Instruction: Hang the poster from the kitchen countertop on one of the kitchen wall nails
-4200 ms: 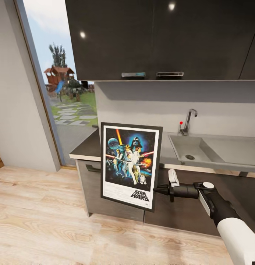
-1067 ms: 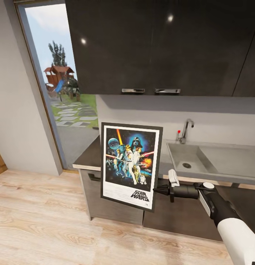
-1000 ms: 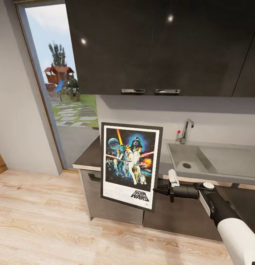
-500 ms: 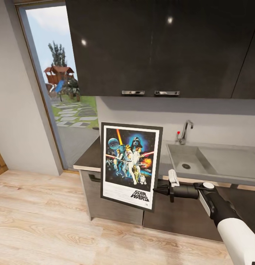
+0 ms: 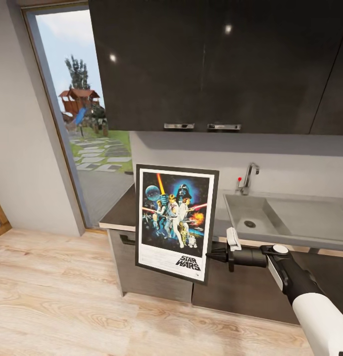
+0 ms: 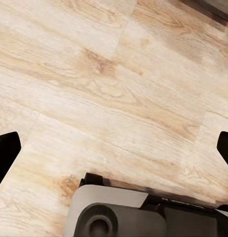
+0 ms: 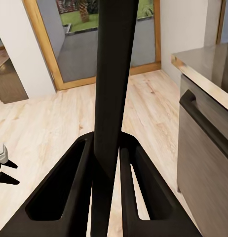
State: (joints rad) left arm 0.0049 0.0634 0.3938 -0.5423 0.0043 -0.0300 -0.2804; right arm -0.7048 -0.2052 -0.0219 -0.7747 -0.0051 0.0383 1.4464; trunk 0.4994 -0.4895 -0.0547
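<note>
The poster (image 5: 176,222), a framed Star Wars print, hangs upright in the air in front of the counter's left end. My right gripper (image 5: 210,256) is shut on its right edge, low down. In the right wrist view the poster's black edge (image 7: 111,74) runs as a dark bar between the two fingers (image 7: 77,187). The dark kitchen countertop (image 5: 121,210) with its sunken grey sink (image 5: 263,217) lies behind the poster. My left gripper (image 6: 114,148) is open over the plank floor, its fingertips (image 6: 5,153) far apart. The wall nails are out of view.
Dark upper cabinets (image 5: 201,64) hang over the counter, above a pale backsplash wall (image 5: 191,158) and a faucet (image 5: 248,178). A tall glass door (image 5: 77,123) stands to the left. Lower cabinet fronts with a handle (image 7: 208,123) are close by. Wooden floor (image 5: 52,291) spreads to the left.
The whole view has shifted: counter, sink and cabinets sit a little lower and smaller in the picture. The poster stays held the same way in my right gripper.
</note>
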